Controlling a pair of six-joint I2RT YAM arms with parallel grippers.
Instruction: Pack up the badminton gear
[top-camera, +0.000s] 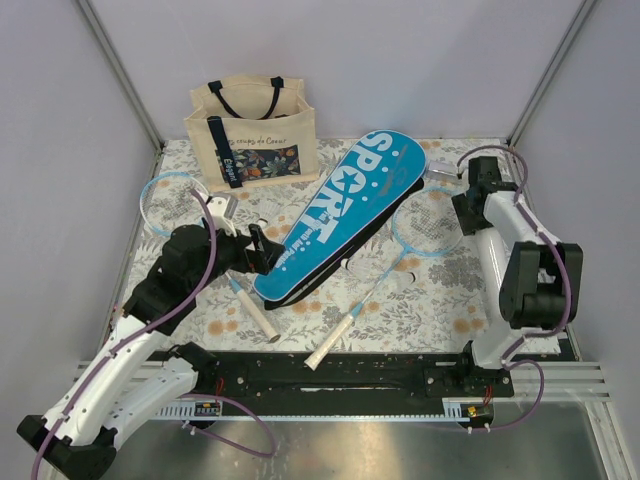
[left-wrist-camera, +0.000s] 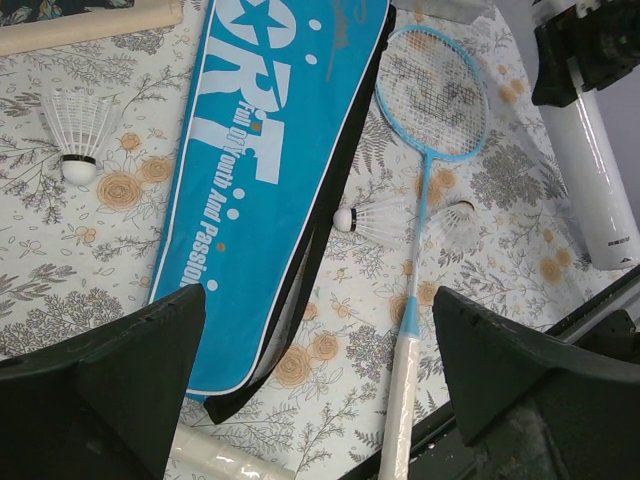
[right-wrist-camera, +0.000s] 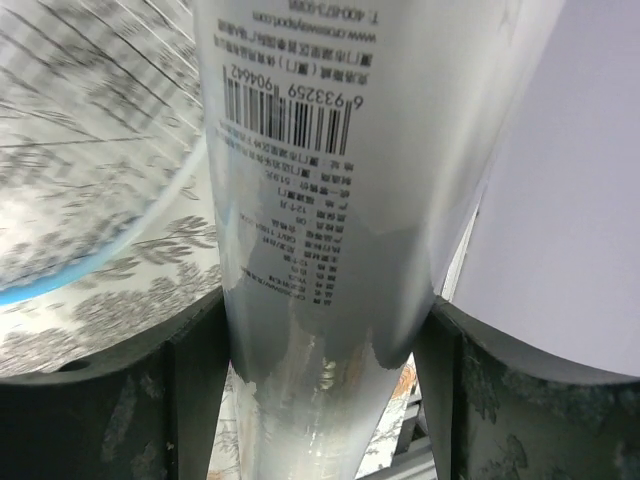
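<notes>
The blue case (top-camera: 340, 215) lettered SPORT lies diagonally mid-table; it also shows in the left wrist view (left-wrist-camera: 260, 170). One racket (top-camera: 170, 200) lies at the left, its handle (left-wrist-camera: 220, 462) near the case's lower end. The other racket (top-camera: 428, 222) lies right of the case, with its head (left-wrist-camera: 435, 90) far and its white handle (left-wrist-camera: 405, 400) near. My left gripper (top-camera: 268, 250) is open and empty above the case's lower end (left-wrist-camera: 315, 300). My right gripper (top-camera: 463, 190) is shut on the white tube (right-wrist-camera: 320, 150), whose far end (top-camera: 438, 167) lies by the case's tip; both fingers (right-wrist-camera: 195, 390) press its sides.
A beige canvas tote (top-camera: 255, 130) with black straps stands at the back left. Three white shuttlecocks lie loose on the floral cloth: one left of the case (left-wrist-camera: 75, 140), two beside the right racket's shaft (left-wrist-camera: 370, 220). Grey walls enclose three sides. A black rail (top-camera: 340, 375) runs along the near edge.
</notes>
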